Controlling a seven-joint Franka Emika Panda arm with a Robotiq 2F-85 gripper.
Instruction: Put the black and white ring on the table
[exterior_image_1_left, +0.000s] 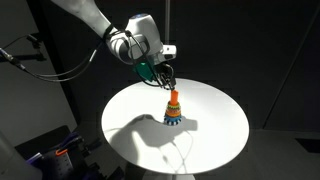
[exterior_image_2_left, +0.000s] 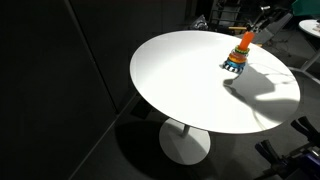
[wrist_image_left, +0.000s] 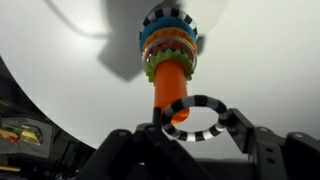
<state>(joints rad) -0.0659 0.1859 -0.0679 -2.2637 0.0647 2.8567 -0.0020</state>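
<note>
Gripper, at lower centre, is shown clamped on one black and white ring at the tip of one stacking toy on one table.

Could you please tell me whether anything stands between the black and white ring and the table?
Yes: in the wrist view the stacking toy's orange post stands right under the black and white ring, its tip showing through the ring's hole. The table beside it shows nothing else in the way.
</note>
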